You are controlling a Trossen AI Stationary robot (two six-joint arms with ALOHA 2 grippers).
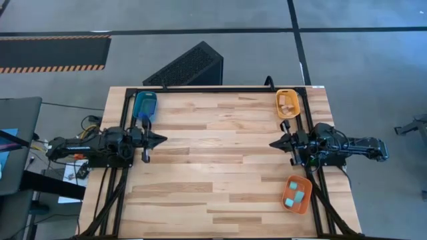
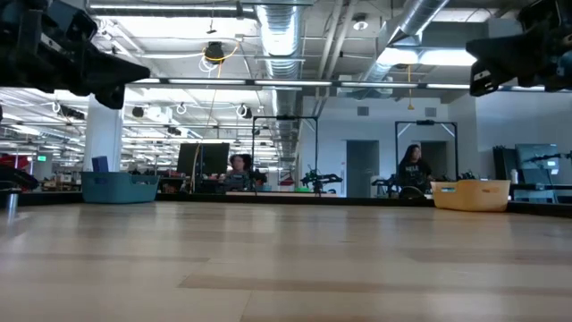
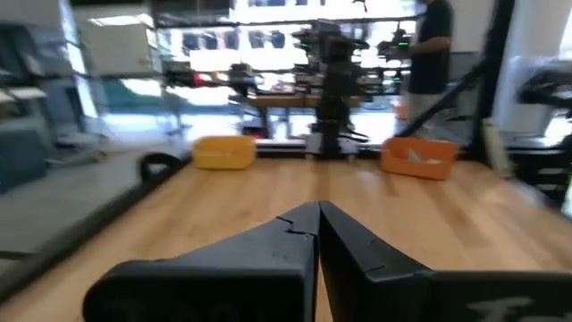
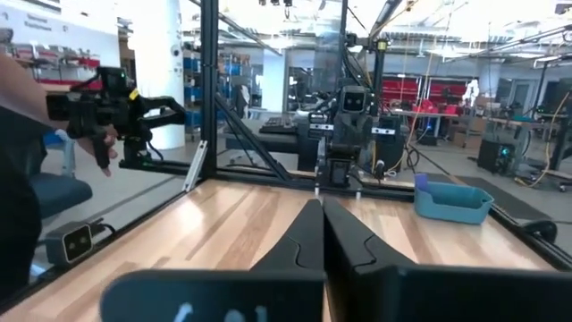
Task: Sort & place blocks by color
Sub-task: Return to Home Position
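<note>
The light wooden table filled mid-frame. The left gripper, mid-left, and the right gripper, mid-right, each had fingers pressed together. Cyan blocks sat in the orange tray, lower right. Tan blocks sat in the yellow tray, upper right. A person was visible in the workshop behind.
</note>
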